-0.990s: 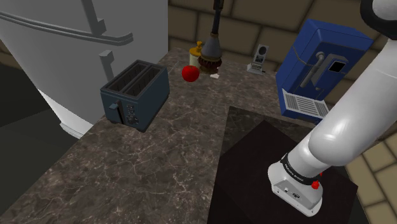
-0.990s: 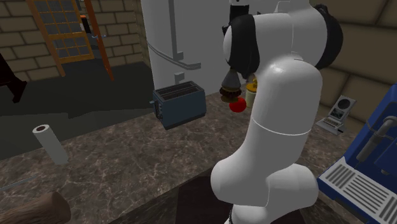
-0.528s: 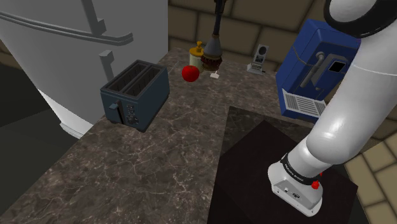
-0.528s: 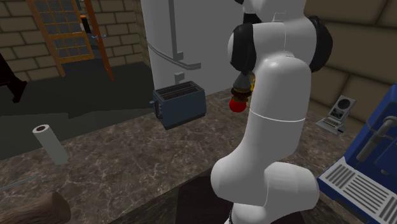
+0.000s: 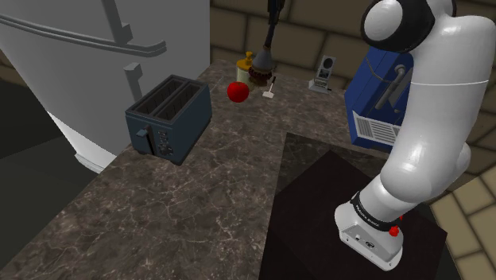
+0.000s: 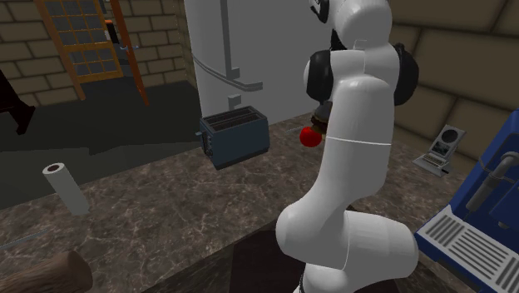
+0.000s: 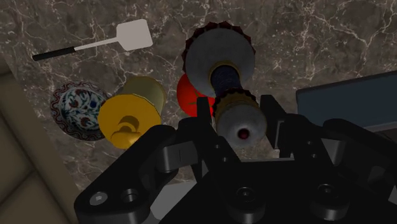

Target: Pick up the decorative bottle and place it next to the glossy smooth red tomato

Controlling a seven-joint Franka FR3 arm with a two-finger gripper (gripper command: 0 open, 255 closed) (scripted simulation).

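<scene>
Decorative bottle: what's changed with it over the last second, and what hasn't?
The claw, shut on the decorative bottle, carried it slightly farther from the shoulder camera, toward the yellow-lidded jar, uncovering the white spatula. The arm swung more upright. The red tomato, toaster and jar stayed put.

Dark veined stone bench (image 5: 183,207), and here's the spread in the shoulder view: red tomato (image 5: 236,91) far back, dark toaster (image 5: 167,118) at its eight o'clock, white spatula (image 5: 269,91) at three o'clock, yellow-capped jar (image 5: 247,64) at one o'clock, patterned plate (image 7: 76,108) just beside that jar.
</scene>
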